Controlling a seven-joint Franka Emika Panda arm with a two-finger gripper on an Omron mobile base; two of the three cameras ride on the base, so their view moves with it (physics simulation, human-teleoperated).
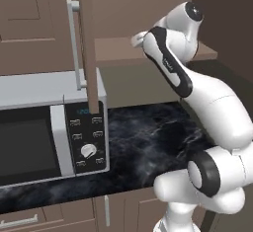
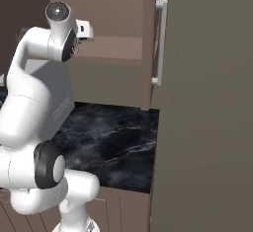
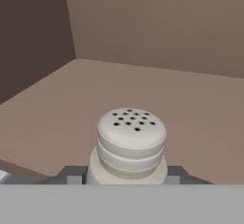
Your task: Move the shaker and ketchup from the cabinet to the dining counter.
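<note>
Shaker [image 3: 131, 144] stands upright on the brown shelf inside the cabinet [image 3: 157, 23], near its left wall, its holed cap facing up. The gripper [image 3: 127, 176] holds it, fingers [image 3: 71, 174] touching both sides.

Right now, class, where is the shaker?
In the hand view, the shaker stands upright at bottom centre on the brown cabinet shelf, between the gripper fingers and well short of the back wall.
</note>
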